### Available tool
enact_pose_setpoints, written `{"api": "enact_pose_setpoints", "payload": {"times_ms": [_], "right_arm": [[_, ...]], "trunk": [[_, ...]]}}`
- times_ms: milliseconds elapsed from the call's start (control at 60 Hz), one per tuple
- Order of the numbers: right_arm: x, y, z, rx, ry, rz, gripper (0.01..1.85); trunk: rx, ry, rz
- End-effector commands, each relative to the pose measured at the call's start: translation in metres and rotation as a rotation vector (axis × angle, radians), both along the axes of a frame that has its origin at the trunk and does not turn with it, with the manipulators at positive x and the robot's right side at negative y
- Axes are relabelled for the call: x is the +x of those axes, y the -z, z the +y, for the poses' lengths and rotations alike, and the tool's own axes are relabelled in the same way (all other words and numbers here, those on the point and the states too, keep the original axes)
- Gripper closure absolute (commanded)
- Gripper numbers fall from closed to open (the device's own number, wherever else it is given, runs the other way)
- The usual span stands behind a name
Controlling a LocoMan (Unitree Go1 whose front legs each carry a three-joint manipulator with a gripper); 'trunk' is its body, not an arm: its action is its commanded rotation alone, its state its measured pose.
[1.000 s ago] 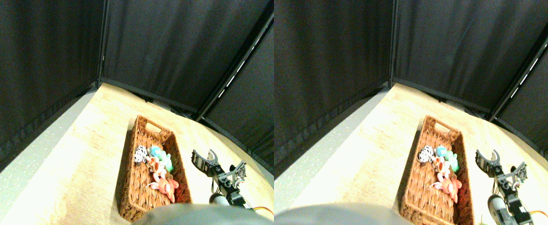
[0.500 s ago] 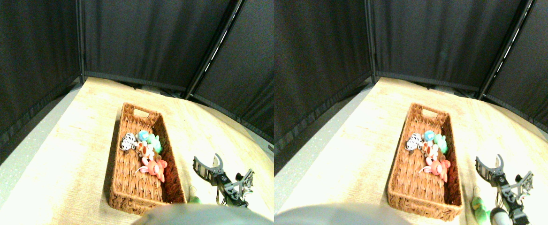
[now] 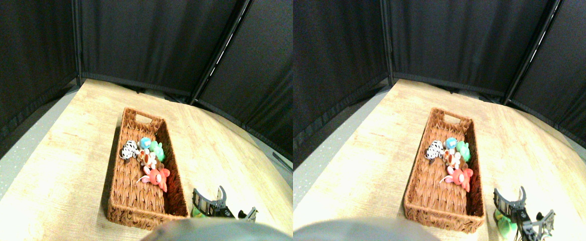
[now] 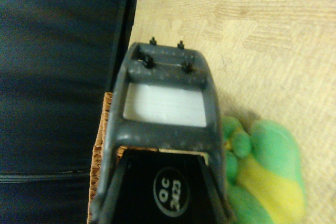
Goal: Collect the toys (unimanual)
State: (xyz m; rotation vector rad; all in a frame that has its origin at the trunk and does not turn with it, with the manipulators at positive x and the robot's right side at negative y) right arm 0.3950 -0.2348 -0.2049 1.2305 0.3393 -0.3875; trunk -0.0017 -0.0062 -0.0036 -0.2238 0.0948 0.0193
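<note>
At the lower right of the left half of the stereo pair, the right gripper (image 3: 216, 205) stands with its jaws spread wide and nothing between them, just beside the near right corner of the wicker basket (image 3: 122, 213). Under it a sliver of the green toy (image 3: 197, 213) shows on the wooden table (image 3: 62, 150). The wrist view gives it better: a green-and-yellow plush (image 4: 265, 174) lying on the wood at the lower right of the frame, right beside the dark jaw frame.

The toy looks light, soft and squashy — it should give under the jaws rather than slip, and nothing about it seems fragile. The fat middle of the body looks the best place to grip; a limb would likely fold and pull free.

The other toys (image 3: 146, 158) — spotted, blue, teal, brown, red-pink — already lie bunched inside the basket, mid-frame.
</note>
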Motion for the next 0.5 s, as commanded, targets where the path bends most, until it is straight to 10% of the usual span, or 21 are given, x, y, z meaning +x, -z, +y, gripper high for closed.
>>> {"api": "enact_pose_setpoints", "payload": {"times_ms": [17,500], "right_arm": [[-0.003,0.003,0.002,0.007,-0.012,-0.001,1.09],[-0.026,0.026,-0.009,0.011,0.010,0.111,0.96]], "trunk": [[-0.040,-0.001,0.006],[-0.019,0.008,0.014]]}}
